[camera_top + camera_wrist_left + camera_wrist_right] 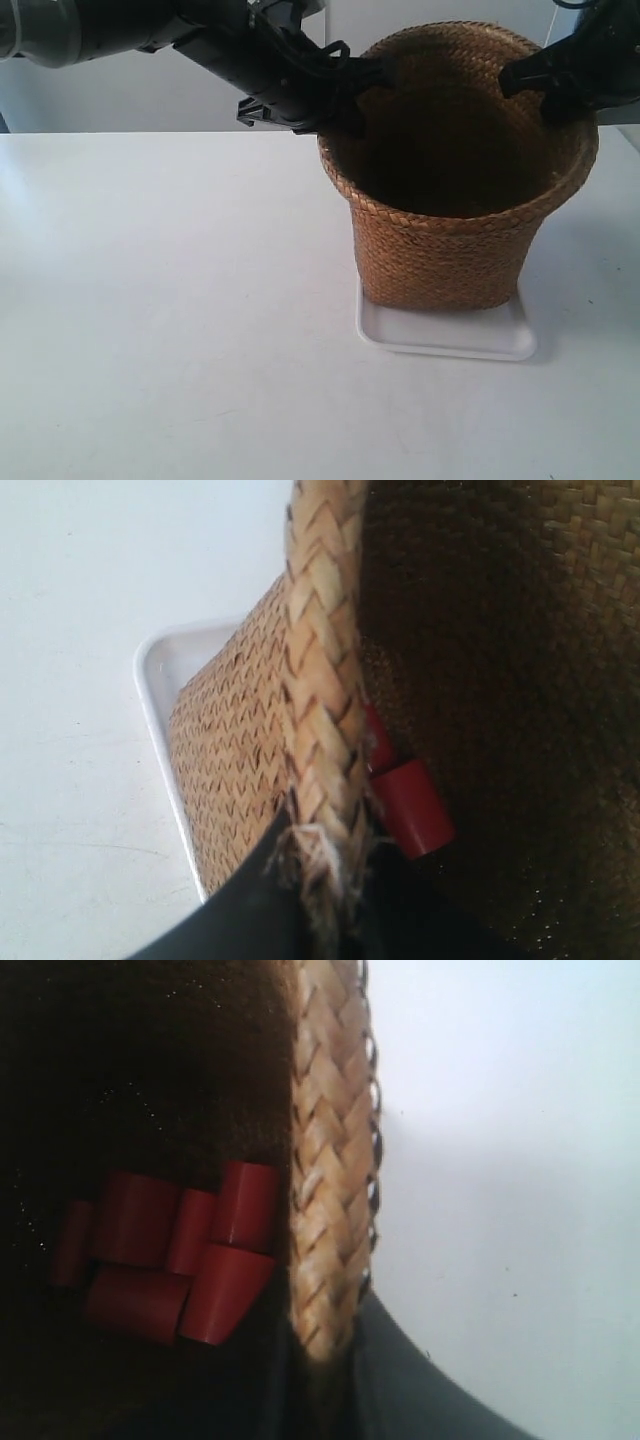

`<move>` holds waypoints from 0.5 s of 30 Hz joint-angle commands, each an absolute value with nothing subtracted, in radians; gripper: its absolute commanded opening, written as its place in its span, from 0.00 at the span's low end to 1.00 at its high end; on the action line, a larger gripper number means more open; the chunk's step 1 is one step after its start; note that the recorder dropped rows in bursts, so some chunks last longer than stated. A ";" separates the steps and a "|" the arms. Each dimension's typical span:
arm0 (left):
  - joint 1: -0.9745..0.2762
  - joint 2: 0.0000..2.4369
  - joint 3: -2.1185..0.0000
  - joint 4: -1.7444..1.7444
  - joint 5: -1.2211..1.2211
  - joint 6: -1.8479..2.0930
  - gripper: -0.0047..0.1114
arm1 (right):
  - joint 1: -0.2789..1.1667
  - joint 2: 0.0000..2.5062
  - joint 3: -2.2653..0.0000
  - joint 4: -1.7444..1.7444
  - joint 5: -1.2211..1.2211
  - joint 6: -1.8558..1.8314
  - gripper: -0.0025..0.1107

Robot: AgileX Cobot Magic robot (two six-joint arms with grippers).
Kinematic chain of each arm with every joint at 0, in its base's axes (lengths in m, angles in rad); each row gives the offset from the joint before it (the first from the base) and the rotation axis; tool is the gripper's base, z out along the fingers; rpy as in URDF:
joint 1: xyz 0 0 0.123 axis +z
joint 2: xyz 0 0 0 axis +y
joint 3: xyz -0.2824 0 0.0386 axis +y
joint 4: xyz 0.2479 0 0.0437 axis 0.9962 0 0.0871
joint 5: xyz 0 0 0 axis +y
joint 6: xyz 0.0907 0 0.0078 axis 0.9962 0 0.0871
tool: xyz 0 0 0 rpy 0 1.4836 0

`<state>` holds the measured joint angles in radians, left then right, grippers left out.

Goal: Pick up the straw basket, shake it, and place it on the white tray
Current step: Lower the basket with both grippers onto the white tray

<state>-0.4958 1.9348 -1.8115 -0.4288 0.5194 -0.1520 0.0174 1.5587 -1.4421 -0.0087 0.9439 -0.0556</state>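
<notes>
The straw basket (440, 250) stands upright on the white tray (450, 342), its flared rim wider than the tray. The arm at the exterior view's left has its gripper (345, 95) on the rim's left side; the arm at the right has its gripper (530, 85) on the right side. In the left wrist view my left gripper (325, 890) is shut on the braided rim (320, 680), one finger inside and one outside, with a tray corner (160, 670) beside the basket wall. My right gripper (325, 1360) is likewise shut on the rim (330, 1180).
Several red cylinders (170, 1255) lie on the basket's dark floor; two show in the left wrist view. The white table (150, 320) spreads wide to the left and front of the tray.
</notes>
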 commanded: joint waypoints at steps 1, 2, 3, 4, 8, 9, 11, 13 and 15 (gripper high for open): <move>-0.512 1.931 -1.829 -0.489 0.501 -0.144 0.04 | 0.016 1.560 -1.444 -0.017 0.926 -0.068 0.02; -0.512 1.933 -1.829 -0.489 0.501 -0.144 0.04 | 0.016 1.560 -1.444 -0.018 0.933 -0.068 0.02; -0.512 1.933 -1.829 -0.489 0.501 -0.144 0.04 | 0.016 1.560 -1.444 -0.018 0.939 -0.068 0.02; -0.512 1.933 -1.829 -0.489 0.499 -0.144 0.04 | 0.016 1.560 -1.444 -0.018 0.944 -0.063 0.02; -0.512 1.933 -1.829 -0.492 0.499 -0.144 0.04 | 0.016 1.563 -1.442 -0.018 0.944 -0.051 0.02; -0.512 1.933 -1.829 -0.492 0.500 -0.141 0.04 | 0.016 1.565 -1.442 -0.018 0.944 -0.047 0.02; -0.512 1.933 -1.829 -0.492 0.500 -0.139 0.04 | 0.016 1.570 -1.442 -0.020 0.949 -0.045 0.02; -0.512 1.933 -1.829 -0.492 0.502 -0.135 0.04 | 0.016 1.574 -1.442 -0.024 0.949 -0.045 0.02; -0.512 1.933 -1.829 -0.492 0.504 -0.133 0.04 | 0.016 1.578 -1.442 -0.029 0.949 -0.045 0.02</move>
<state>-0.4974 1.9428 -1.8115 -0.4367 0.5132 -0.1520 0.0174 1.5680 -1.4421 -0.0275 0.9455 -0.0349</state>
